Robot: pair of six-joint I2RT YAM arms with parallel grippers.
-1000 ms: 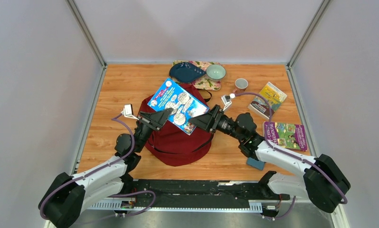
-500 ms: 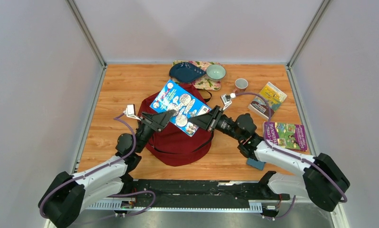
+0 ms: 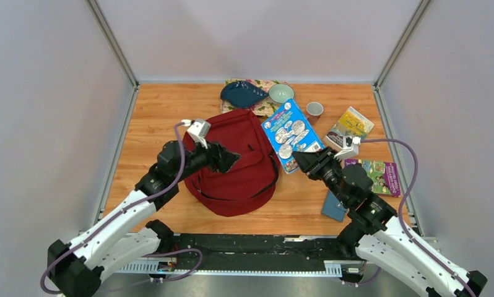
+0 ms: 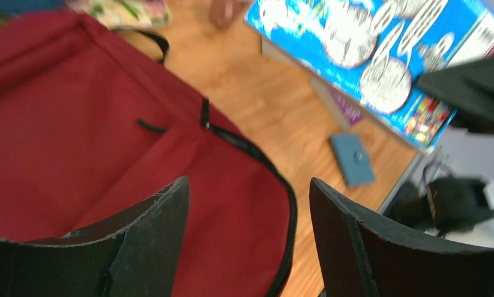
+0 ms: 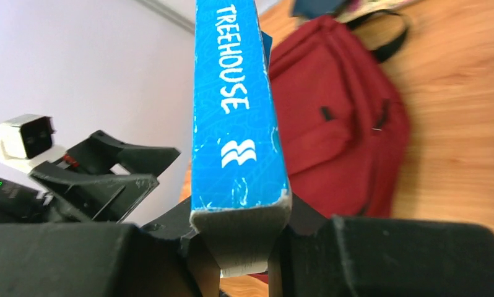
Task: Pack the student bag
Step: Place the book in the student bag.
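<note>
The dark red backpack (image 3: 238, 176) lies flat in the middle of the wooden table (image 3: 155, 111), with its black top loop toward the far side. The left fingers (image 3: 227, 162) hover over the bag's left half, spread wide with nothing between them. In the left wrist view they frame the red cloth and a black zipper (image 4: 251, 148) curving across it.

The right fingers (image 3: 303, 159) sit just to the right of the bag and pinch a blue book (image 3: 291, 131) by its near end. The book is held at a slant between the bag and a small cup (image 3: 314, 110). In the right wrist view its spine, lettered TREEHOUSE, stands clamped tight in the grip, with the bag behind it.

Along the far side a dark blue pouch (image 3: 243, 94) and a pale green bowl (image 3: 281, 93) rest on a flowered mat (image 3: 270, 109). Right of the cup lies a yellow book (image 3: 351, 125), and nearer the arms is a purple book (image 3: 381, 175), partly hidden by the right arm. A small blue wallet (image 3: 333, 207) lies on the table just beside that arm, well apart from the bag.
</note>
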